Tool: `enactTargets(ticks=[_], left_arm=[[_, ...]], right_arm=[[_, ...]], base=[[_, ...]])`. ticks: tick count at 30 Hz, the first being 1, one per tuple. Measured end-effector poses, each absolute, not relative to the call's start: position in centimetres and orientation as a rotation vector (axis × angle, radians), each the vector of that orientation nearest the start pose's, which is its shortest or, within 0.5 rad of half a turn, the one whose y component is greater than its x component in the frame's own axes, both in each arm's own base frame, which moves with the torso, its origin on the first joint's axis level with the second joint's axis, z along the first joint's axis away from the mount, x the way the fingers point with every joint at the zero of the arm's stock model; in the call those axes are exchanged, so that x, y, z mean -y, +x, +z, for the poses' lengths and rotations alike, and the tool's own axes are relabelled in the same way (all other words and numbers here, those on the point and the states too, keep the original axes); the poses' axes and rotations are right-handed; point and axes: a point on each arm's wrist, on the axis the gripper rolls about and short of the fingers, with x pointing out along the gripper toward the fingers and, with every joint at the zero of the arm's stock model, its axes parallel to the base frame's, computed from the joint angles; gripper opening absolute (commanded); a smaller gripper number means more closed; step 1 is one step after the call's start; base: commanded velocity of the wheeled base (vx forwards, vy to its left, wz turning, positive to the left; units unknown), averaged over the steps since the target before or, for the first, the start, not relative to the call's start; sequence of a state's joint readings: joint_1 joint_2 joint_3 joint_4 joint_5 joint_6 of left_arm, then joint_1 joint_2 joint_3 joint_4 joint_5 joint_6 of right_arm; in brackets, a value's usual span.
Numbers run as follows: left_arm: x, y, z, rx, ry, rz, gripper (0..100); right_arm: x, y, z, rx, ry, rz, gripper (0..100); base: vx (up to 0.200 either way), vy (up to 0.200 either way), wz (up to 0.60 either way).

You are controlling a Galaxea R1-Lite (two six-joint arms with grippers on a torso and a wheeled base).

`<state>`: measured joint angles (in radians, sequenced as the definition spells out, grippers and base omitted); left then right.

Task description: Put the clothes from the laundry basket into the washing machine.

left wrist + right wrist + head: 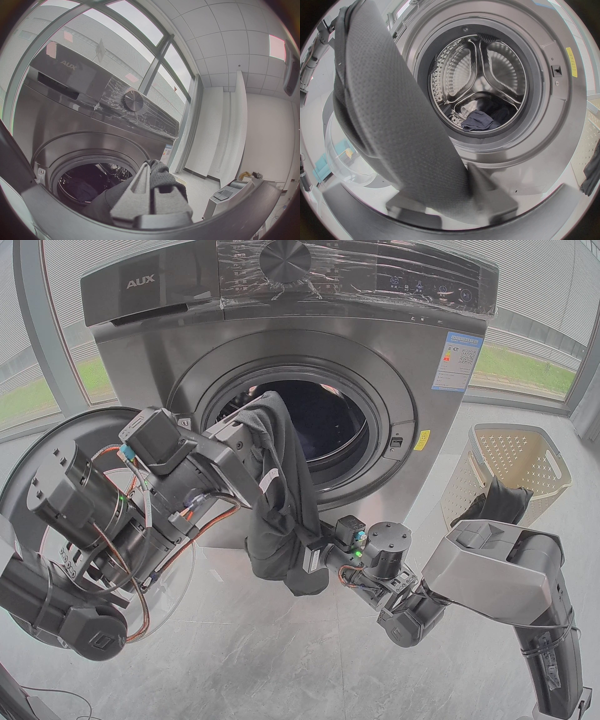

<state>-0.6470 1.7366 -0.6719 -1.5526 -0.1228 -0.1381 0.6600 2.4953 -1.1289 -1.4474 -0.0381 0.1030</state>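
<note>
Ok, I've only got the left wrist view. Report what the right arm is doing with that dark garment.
Observer: The right pincer grips the lower end of the dark garment, below the opening of the washing machine.
Operator: Check the laundry basket.
Observer: It stands right of the machine; another dark piece hangs at its near rim.
Operator: Now the door.
Observer: Swung wide open on the robot's left.
</note>
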Motion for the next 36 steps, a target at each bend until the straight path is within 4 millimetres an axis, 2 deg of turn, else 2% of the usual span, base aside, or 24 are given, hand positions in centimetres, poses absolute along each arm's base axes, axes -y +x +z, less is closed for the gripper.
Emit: enactTargets(ticks=[6, 9, 15, 21, 26, 29, 30, 36], left_arm=[[17.1, 23.8, 22.5, 0.426, -0.249, -0.754, 0], [16.3, 24.8, 22.0, 0.414, -0.234, -0.712, 0], [14.1, 27.4, 20.1, 0.360, -0.190, -0.624, 0], [13.0, 28.9, 15.7, 0.206, -0.129, -0.663, 0], [12.9, 28.8, 11.3, 0.047, -0.069, -0.721, 0], [13.1, 28.8, 9.5, -0.011, -0.043, -0.735, 0], [13.2, 28.8, 9.0, -0.027, -0.038, -0.738, 100], [13.1, 29.2, 7.5, -0.074, -0.026, -0.734, 100]], right_arm=[[-26.6, 36.1, 3.7, 0.054, 0.131, 0.603, 0], [-25.8, 36.1, 4.3, 0.054, 0.131, 0.587, 0], [-24.0, 35.7, 7.0, 0.086, 0.144, 0.559, 0], [-22.7, 34.5, 10.6, 0.143, 0.167, 0.552, 0], [-22.9, 32.9, 12.7, 0.173, 0.195, 0.576, 0], [-23.1, 32.3, 13.5, 0.188, 0.207, 0.588, 0], [-23.1, 32.1, 13.8, 0.193, 0.210, 0.592, 0], [-22.8, 32.0, 14.3, 0.204, 0.214, 0.586, 0]], base=[[0.000, 0.000, 0.00], [0.000, 0.000, 0.00], [0.000, 0.000, 0.00], [0.000, 0.000, 0.00], [0.000, 0.000, 0.00], [0.000, 0.000, 0.00], [0.000, 0.000, 0.00], [0.000, 0.000, 0.00]])
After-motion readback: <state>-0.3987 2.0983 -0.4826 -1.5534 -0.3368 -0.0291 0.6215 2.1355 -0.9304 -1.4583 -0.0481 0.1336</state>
